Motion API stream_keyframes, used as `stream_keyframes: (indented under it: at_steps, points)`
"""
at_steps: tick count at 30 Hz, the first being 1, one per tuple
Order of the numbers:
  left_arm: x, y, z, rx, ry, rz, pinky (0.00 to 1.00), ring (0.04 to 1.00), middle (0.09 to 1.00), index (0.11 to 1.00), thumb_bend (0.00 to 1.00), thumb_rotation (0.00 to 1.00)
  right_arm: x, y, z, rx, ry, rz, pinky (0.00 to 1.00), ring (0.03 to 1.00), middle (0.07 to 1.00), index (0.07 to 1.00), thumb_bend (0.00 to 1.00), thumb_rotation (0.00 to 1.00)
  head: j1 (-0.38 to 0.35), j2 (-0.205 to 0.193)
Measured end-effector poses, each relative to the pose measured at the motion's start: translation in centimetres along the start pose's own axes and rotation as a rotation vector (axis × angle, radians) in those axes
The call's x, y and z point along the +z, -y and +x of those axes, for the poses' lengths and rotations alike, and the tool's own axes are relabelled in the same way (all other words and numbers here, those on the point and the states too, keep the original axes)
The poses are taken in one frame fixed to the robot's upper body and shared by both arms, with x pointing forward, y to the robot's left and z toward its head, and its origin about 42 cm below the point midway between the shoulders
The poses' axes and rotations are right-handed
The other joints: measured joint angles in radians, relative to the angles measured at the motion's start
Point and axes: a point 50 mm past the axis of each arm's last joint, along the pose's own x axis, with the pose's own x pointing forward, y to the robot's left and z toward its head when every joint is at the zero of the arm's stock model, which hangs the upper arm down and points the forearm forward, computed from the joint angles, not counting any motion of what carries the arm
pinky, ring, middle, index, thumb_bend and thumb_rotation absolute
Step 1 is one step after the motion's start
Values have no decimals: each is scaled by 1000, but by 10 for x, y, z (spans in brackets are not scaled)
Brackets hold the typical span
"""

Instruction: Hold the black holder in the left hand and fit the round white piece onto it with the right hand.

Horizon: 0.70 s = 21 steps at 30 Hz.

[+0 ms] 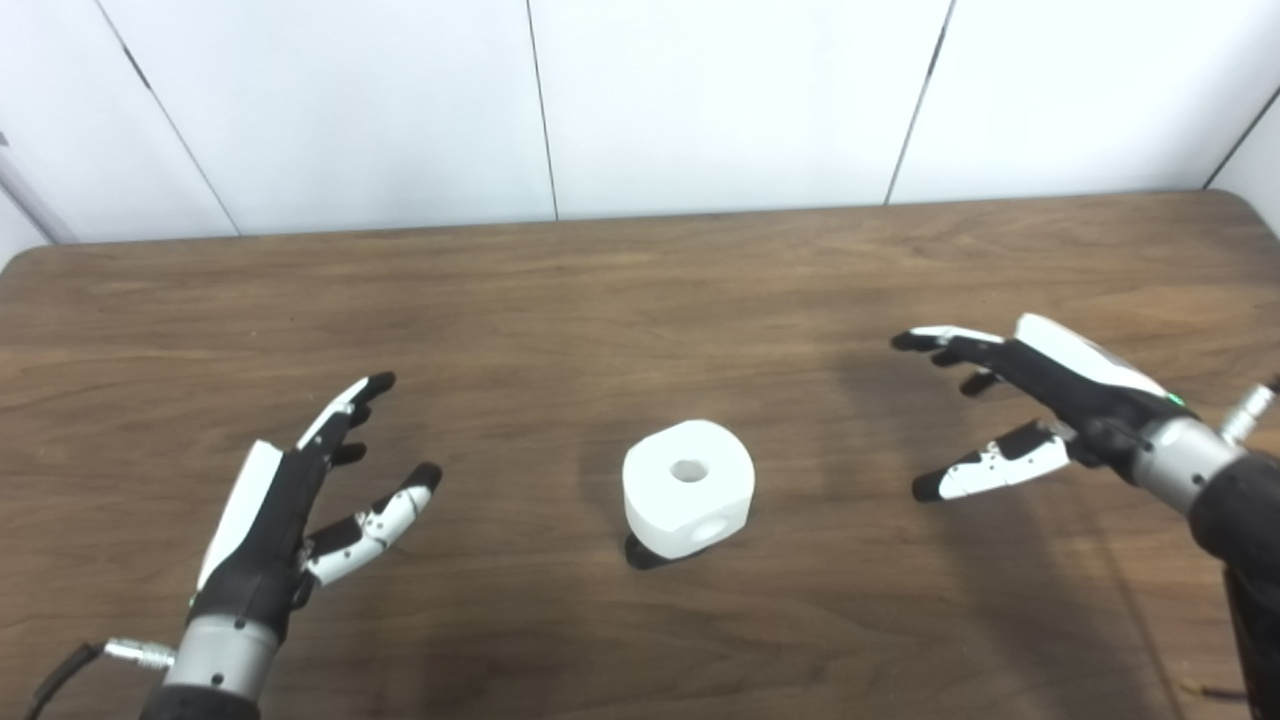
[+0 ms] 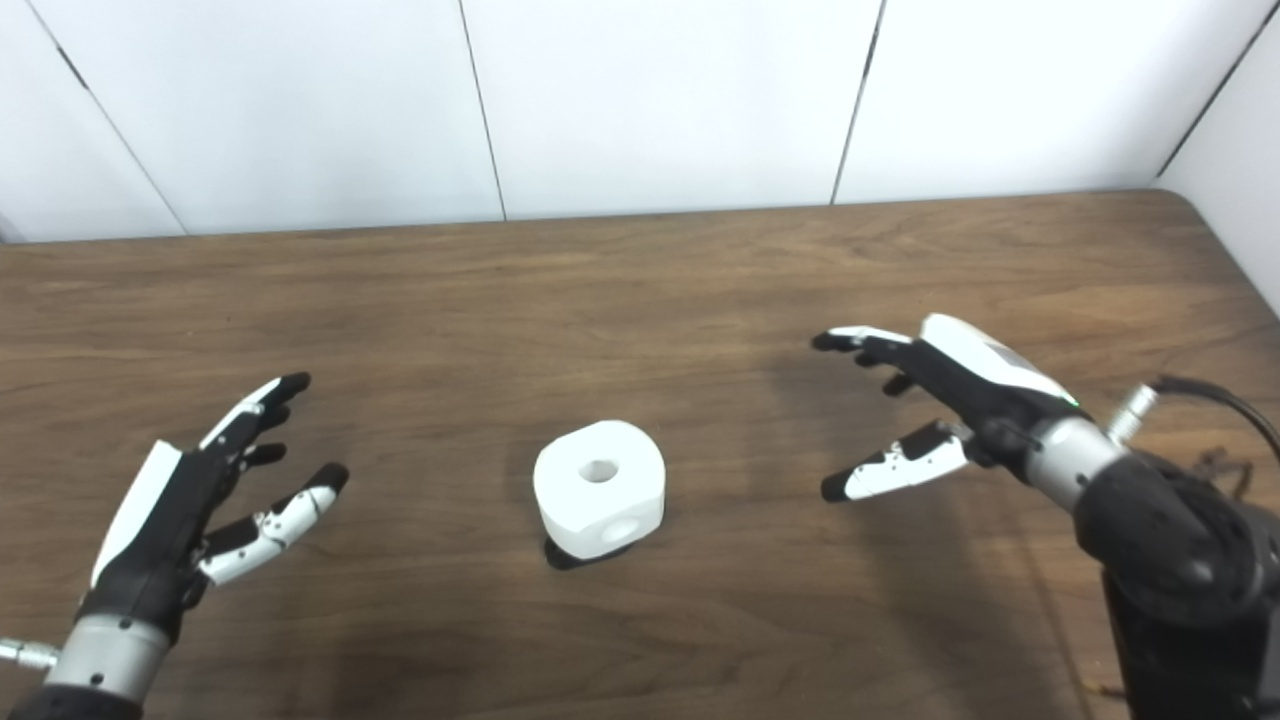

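We see the left robot hand [image 1: 290,520] above the counter [image 1: 640,300] toward its near left corner, fingers [image 1: 345,405] spread apart and pointing toward the far edge, thumb angled out toward the middle; it has hold of nothing. Near the middle of the counter, somewhat closer to the near edge, we find the round white piece [image 1: 688,487], a rounded block with a hole in its top face and another hollow low on its near side. It sits on top of the black holder [image 1: 642,553], of which we make out only a dark sliver poking out beneath its near left edge. Well apart from both, toward the right edge of the counter, we see the right robot hand [image 1: 1040,400] held above the surface, fingers stretched toward the middle and thumb dropped away below them, empty and wide open.
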Motion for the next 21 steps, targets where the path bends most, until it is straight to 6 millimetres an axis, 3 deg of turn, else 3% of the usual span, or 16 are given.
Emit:
stream_keyframes:
  at_steps: [3,8,11,19,21]
  points:
    - [-6,-1,-3,33,11,-10,893,953,980,1000,288,518,-11,-11,-10,-39,13,61,803,892,927,908,504,661,0,15]
    - [-16,-1,-6,66,5,-65,908,945,964,1000,249,686,-30,-33,-17,-127,-2,186,813,894,927,910,473,694,3,37]
    - [-22,-5,-9,109,10,-138,943,955,961,1000,271,787,-37,-46,-20,-186,3,242,832,907,939,920,457,780,8,46]
    - [-41,-3,-9,173,55,-304,1000,967,985,1000,458,855,-44,-76,-27,-276,-4,381,826,895,931,923,513,994,3,75]
    - [-42,-3,-10,188,61,-337,1000,970,987,999,465,875,-43,-80,-27,-291,13,453,937,956,972,948,541,992,12,80]
